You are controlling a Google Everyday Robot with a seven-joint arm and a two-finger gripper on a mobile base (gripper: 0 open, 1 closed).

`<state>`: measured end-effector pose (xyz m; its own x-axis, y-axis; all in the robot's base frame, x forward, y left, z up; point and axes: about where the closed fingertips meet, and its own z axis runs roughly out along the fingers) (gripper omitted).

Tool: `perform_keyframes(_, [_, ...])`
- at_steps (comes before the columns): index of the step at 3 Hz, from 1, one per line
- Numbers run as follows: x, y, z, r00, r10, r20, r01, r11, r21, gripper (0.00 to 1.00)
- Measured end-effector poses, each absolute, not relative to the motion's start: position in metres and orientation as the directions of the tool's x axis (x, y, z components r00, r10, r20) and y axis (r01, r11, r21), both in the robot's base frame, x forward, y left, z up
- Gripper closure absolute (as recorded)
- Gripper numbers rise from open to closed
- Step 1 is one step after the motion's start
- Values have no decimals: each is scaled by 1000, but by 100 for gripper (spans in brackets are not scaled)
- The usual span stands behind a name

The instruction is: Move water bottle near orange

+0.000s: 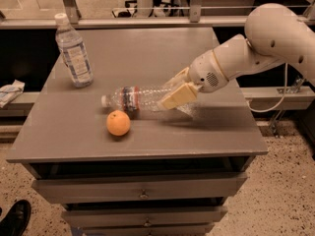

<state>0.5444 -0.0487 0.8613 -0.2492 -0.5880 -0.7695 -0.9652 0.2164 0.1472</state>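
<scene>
The water bottle point(135, 98) lies on its side on the grey table point(147, 58), cap pointing left, with its red-and-blue label band near the cap end. My gripper point(175, 95) reaches in from the right and is opening around the bottle's base end, one tan finger point(178, 96) across the front of it. The orange point(118, 123) sits on the table just in front of the bottle's cap end, a small gap apart.
A second bottle point(73, 50) with a pale label and white cap stands upright at the table's back left. The table has drawers point(142, 193) below its front edge. A shoe point(15, 219) is on the floor at bottom left.
</scene>
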Motion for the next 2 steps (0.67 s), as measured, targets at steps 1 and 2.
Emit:
perform_keyframes(1, [543, -48, 858, -259, -588, -766, -963, 223, 154, 0])
perform_keyframes(2, [543, -49, 858, -260, -589, -765, -962, 228, 152, 0])
